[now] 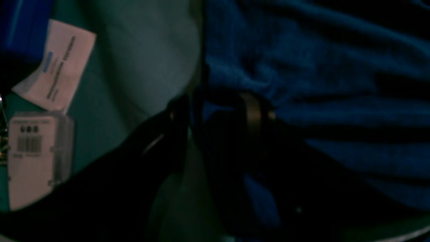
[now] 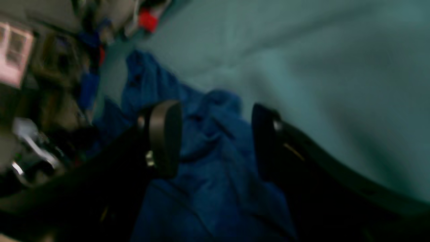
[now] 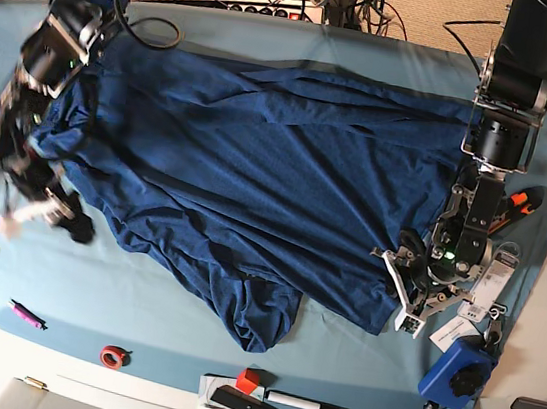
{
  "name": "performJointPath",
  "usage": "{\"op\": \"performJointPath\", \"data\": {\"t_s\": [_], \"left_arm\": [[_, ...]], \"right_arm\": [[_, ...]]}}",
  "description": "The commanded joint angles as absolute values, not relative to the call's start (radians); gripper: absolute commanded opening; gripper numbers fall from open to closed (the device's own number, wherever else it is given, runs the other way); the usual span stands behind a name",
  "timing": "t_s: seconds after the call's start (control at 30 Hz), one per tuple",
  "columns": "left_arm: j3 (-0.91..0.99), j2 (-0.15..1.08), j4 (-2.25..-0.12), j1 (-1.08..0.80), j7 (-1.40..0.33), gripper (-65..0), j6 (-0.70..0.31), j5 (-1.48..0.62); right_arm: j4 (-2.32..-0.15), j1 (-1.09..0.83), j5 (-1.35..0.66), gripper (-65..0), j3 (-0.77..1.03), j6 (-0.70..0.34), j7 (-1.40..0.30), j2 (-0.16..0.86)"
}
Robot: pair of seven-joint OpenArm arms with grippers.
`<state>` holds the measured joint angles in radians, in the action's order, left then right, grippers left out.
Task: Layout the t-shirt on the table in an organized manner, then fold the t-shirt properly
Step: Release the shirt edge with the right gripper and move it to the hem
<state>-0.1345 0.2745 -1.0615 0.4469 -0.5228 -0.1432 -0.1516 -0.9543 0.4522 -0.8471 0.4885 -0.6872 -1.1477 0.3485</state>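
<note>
Over on the base view's left, the right claw (image 3: 51, 211) hangs wide beside the t-shirt (image 3: 246, 181), holding nothing. The shirt sprawls rumpled across the teal worktop (image 3: 374, 51). At the far hem, the left claw (image 3: 406, 283) straddles the edge, jaws partly parted; best to pull both ends taut and flat.

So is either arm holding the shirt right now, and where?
Nothing looks held. The right gripper has its jaws wide apart over the t-shirt. The left gripper has its jaws parted at the shirt's edge, with cloth between them but apparently not pinched.
</note>
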Motion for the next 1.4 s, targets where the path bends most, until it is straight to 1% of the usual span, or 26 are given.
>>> {"op": "performJointPath", "data": {"t_s": [0.0, 0.1, 0.23, 0.33, 0.43, 0.47, 0.5, 0.57, 0.6, 0.63, 0.67, 0.8, 0.9, 1.03, 1.23, 1.27, 1.33, 1.37], "left_arm": [[-0.129, 0.282, -1.076, 0.479, -0.500, -40.9, -0.139, -0.158], [-0.129, 0.282, -1.076, 0.479, -0.500, -40.9, -0.139, -0.158], [-0.129, 0.282, -1.076, 0.479, -0.500, -40.9, -0.139, -0.158], [-0.129, 0.282, -1.076, 0.479, -0.500, -40.9, -0.139, -0.158], [-0.129, 0.282, -1.076, 0.479, -0.500, -40.9, -0.140, -0.159], [-0.129, 0.282, -1.076, 0.479, -0.500, -40.9, -0.140, -0.158], [-0.129, 0.282, -1.076, 0.479, -0.500, -40.9, -0.140, -0.159], [-0.129, 0.282, -1.076, 0.478, -0.500, -40.9, -0.140, -0.158], [-0.129, 0.283, -1.076, 0.477, -0.500, -40.9, -0.140, -0.158], [-0.129, 0.282, -1.076, 0.476, -0.500, -40.9, -0.140, -0.158], [-0.129, 0.282, -1.076, 0.473, -0.499, -40.9, -0.140, -0.158], [-0.129, 0.283, -1.076, 0.464, -0.496, -40.9, -0.154, -0.158], [-0.129, 0.282, -1.076, 0.457, -0.496, -40.9, -0.157, -0.159], [-0.129, 0.283, -1.076, 0.458, -0.490, -40.9, -0.157, -0.158], [-0.129, 0.279, -1.076, 0.469, -0.359, -40.9, -0.159, -0.184], [-0.129, 0.276, -1.075, 0.478, -0.350, -40.9, -0.167, -0.199], [-0.129, 0.274, -1.074, 0.502, -0.350, -40.7, -0.219, -0.215], [-0.129, 0.271, -1.070, 0.516, -0.351, -39.2, -0.239, -0.214]], "right_arm": [[-0.968, 0.495, -0.855, -31.8, 0.441, -0.698, -1.129, 0.362], [-0.968, 0.529, -0.789, -31.8, 0.279, -0.698, -1.103, 0.357], [-0.968, 0.534, -0.614, -31.8, 0.089, -0.698, -0.982, 0.338], [-0.968, 0.532, -0.460, -31.8, -0.003, -0.696, -0.918, 0.310], [-0.968, 0.532, -0.373, -32.0, -0.059, -0.652, -0.884, 0.284], [-0.968, 0.532, -0.349, -33.3, -0.069, -0.638, -0.868, 0.276], [-0.968, 0.533, -0.325, -38.9, -0.076, -0.632, -0.856, 0.270], [-0.968, 0.536, -0.281, -54.6, -0.077, -0.611, -0.835, 0.262], [-0.968, 0.538, -0.264, -59.9, -0.077, -0.600, -0.823, 0.261], [-0.968, 0.543, -0.244, -62.9, -0.077, -0.590, -0.813, 0.261], [-0.968, 0.548, -0.221, -63.7, -0.076, -0.575, -0.805, 0.261], [-0.968, 0.566, -0.136, -63.7, -0.076, -0.469, -0.770, 0.267], [-0.968, 0.577, -0.101, -63.7, -0.076, -0.420, -0.754, 0.272], [-0.968, 0.582, -0.097, -63.7, -0.077, -0.419, -0.749, 0.271], [-0.968, 0.582, -0.097, -63.5, -0.077, -0.419, -0.752, 0.271], [-0.968, 0.582, -0.097, -63.5, -0.077, -0.421, -0.752, 0.271], [-0.968, 0.582, -0.097, -63.5, -0.077, -0.426, -0.752, 0.271], [-0.968, 0.582, -0.097, -63.5, -0.077, -0.427, -0.752, 0.271]]}}
